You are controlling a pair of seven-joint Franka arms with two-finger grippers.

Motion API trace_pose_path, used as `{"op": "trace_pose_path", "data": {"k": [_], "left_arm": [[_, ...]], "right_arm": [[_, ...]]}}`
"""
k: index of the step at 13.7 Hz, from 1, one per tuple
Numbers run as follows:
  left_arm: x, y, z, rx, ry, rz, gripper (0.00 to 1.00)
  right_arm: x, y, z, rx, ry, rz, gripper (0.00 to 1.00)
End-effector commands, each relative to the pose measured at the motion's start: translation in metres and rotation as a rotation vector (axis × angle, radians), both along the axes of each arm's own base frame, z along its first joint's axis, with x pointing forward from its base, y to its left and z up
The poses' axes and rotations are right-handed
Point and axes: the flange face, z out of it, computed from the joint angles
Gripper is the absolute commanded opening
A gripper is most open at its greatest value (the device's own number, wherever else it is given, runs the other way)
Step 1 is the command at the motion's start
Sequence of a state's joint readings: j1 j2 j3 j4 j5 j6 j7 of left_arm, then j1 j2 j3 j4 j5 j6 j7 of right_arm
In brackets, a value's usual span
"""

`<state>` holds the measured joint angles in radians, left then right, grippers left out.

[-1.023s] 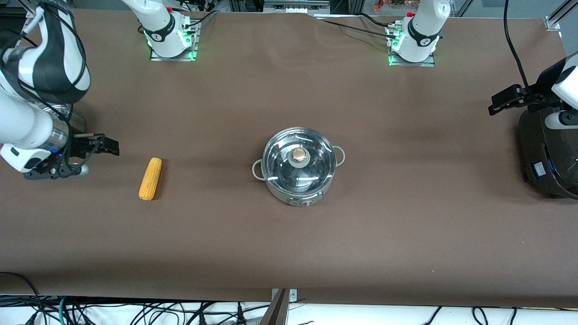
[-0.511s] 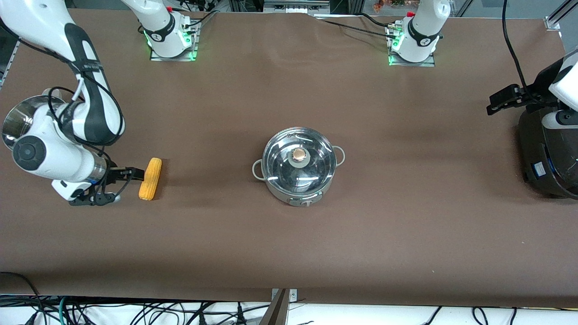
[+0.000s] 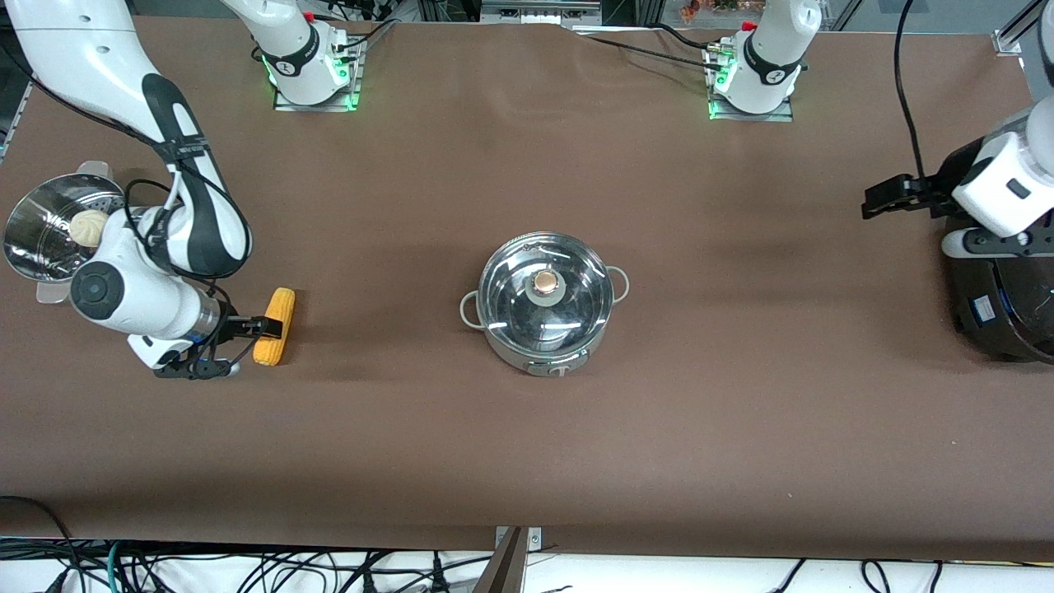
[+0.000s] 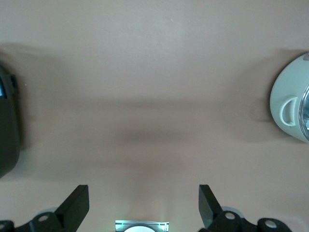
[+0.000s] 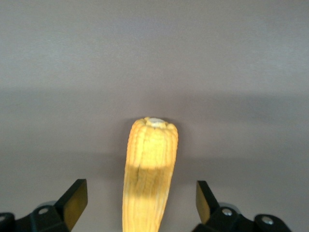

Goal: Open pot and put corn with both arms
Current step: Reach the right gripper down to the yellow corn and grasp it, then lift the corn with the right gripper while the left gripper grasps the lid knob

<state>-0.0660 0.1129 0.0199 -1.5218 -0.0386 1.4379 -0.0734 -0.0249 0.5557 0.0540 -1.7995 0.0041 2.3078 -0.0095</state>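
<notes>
Overall, the long brown cloth-covered desk [image 3: 527, 428] runs between both arm bases, with tangled black cables [image 3: 247, 568] hanging under its camera-side edge. At mid-desk stands the shallow round shiny steel pot [image 3: 545, 303], its clear glass lid [image 3: 543, 290] with brass-coloured knob [image 3: 544, 282] seated on top, and two loop handles at its sides. The yellow-orange ribbed corn cob [image 3: 274, 326] lies flat toward the right arm's end of the desk, well apart from the pot. The right claw [image 3: 265, 329] is spread wide, one finger on each side of the cob, not clenched. A perforated steel steamer bowl [image 3: 49, 231] holding a round white bun [image 3: 86, 226] sits at that same end's edge. The left claw [image 3: 885, 200], released and empty, hangs over the left arm's end beside the big black cooker [image 3: 996, 305].
</notes>
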Motion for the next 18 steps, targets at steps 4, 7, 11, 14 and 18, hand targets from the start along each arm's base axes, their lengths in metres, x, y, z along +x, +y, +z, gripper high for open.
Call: {"op": "trace_pose_path", "data": {"k": [4, 7, 11, 14, 18], "left_arm": [[-0.005, -0.102, 0.0, -0.029, 0.009, 0.077, 0.99], [0.001, -0.174, -0.015, -0.023, -0.002, 0.158, 0.99], [0.004, -0.255, -0.04, -0.083, 0.002, 0.255, 0.99], [0.007, -0.323, -0.07, -0.083, 0.018, 0.292, 0.99], [0.003, -0.388, -0.12, -0.093, -0.004, 0.331, 0.99]], "right_arm": [[-0.012, 0.006, -0.042, 0.017, -0.027, -0.015, 0.99], [-0.015, 0.006, -0.044, 0.017, -0.016, -0.014, 0.99], [-0.016, 0.006, -0.042, 0.016, -0.013, 0.003, 0.18], [-0.014, 0.006, -0.04, 0.016, -0.017, 0.007, 0.09], [-0.012, 0.009, -0.02, 0.017, -0.018, 0.015, 0.09]]}}
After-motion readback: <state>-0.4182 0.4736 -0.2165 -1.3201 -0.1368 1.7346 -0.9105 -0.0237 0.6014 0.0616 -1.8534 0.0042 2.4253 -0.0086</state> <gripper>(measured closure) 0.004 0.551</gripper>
